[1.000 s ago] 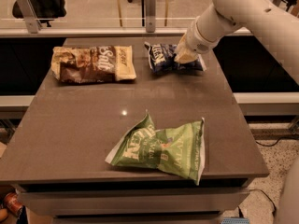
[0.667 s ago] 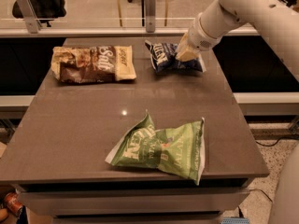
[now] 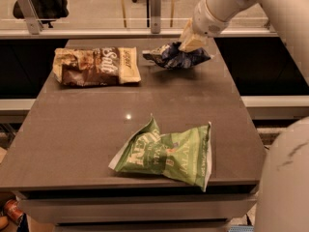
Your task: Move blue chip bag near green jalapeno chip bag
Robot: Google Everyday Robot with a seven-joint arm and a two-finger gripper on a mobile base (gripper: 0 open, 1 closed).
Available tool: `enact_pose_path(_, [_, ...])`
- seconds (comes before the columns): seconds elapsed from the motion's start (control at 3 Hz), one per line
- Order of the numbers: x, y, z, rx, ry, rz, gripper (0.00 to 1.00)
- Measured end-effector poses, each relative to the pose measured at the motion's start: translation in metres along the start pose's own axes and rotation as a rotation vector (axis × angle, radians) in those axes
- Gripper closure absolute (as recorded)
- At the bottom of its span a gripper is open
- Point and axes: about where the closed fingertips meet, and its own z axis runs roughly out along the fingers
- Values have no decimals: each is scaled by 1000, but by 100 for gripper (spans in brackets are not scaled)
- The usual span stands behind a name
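Note:
The blue chip bag [image 3: 174, 56], small, dark navy and crinkled, is at the far right of the table. It looks tilted, with its left end raised over a shadow. My gripper [image 3: 191, 43] comes down from the upper right and is shut on the bag's right upper part. The green jalapeno chip bag [image 3: 166, 152] lies flat near the table's front edge, well in front of the blue bag.
A brown-and-cream bag marked Salt [image 3: 95, 65] lies at the far left of the grey table [image 3: 72, 144]. A glass rail with metal posts [image 3: 154, 6] runs behind the table. My arm's white body [image 3: 285, 178] fills the lower right.
The gripper has closed on the blue bag's right side and the bag has tipped up and shifted slightly left. The other two bags have not moved.

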Motion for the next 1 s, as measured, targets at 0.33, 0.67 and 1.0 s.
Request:
enact_pose_path(0.33, [-19,-1,-22,-33,-6,-70,100])
enact_pose_path(0.67, [-39,4,-46,-74,-16,-147,100])
enact_pose_path(1.0, [-53,14,-72,-89,-27,-193,100])
